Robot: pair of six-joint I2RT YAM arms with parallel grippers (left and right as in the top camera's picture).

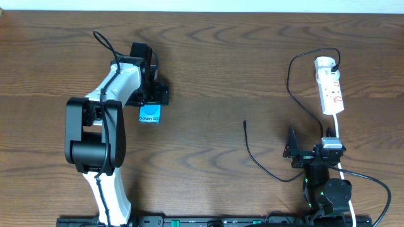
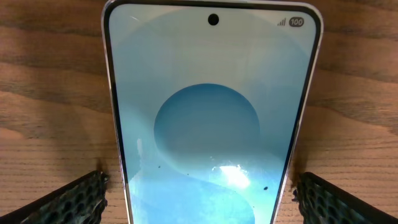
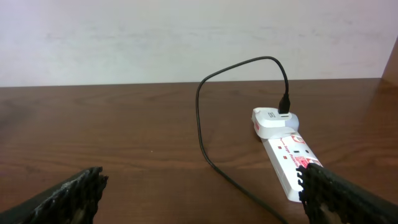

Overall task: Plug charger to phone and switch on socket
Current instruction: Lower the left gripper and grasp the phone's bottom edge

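Note:
The phone [image 1: 150, 115] lies flat on the wooden table, its teal-blue screen facing up, and fills the left wrist view [image 2: 205, 124]. My left gripper [image 1: 150, 108] is open and straddles the phone, one finger on each side with a small gap [image 2: 199, 196]. The white socket strip [image 1: 331, 88] lies at the far right, also in the right wrist view [image 3: 287, 158]. The black charger cable [image 1: 254, 156] runs from a white adapter [image 1: 324, 63] on the strip; its plug tip [image 1: 245, 125] lies loose mid-table. My right gripper [image 1: 314, 150] is open and empty near the strip's near end [image 3: 202, 193].
The strip's white cord [image 1: 339, 129] runs down past the right arm. The cable arches up above the adapter [image 3: 249, 62]. Robot cables loop by the left arm [image 1: 104, 43]. A pale wall stands behind the table's far edge [image 3: 186, 37].

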